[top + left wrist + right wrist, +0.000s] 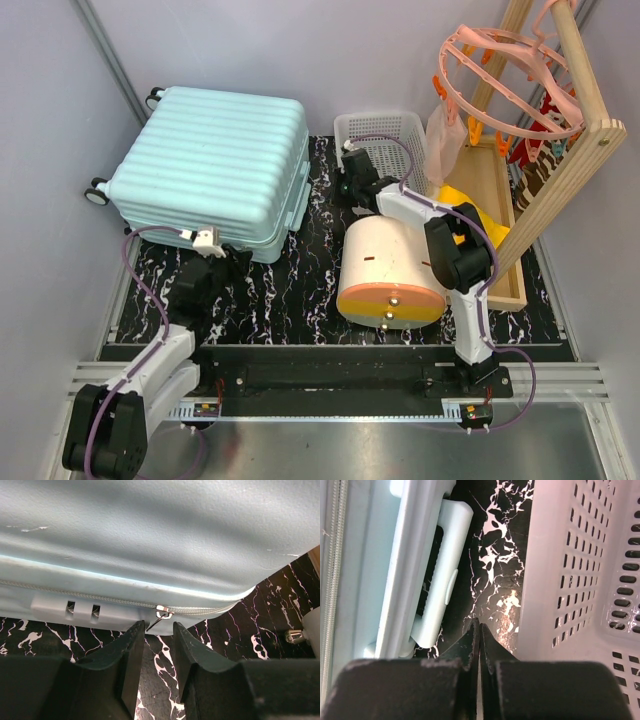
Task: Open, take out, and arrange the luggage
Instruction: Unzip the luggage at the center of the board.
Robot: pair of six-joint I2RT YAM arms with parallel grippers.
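At the left rear of the marbled mat (290, 290), the luggage (210, 170) is seen lying flat and zipped shut; opening is judged barely begun. Its zipper pull (162, 614) is framed just ahead of the left gripper (157, 630), fingers apart, and must next be pinched. Further right, the right gripper (479, 625), fingers pressed together, is held low between the suitcase handle (445, 585) and the basket (560, 580).

The left arm (160, 355) reaches toward one o'clock, the left gripper (159, 632) narrowly parted. The right arm (455, 250) stretches toward eleven o'clock, the right gripper (479, 630) pressed closed.
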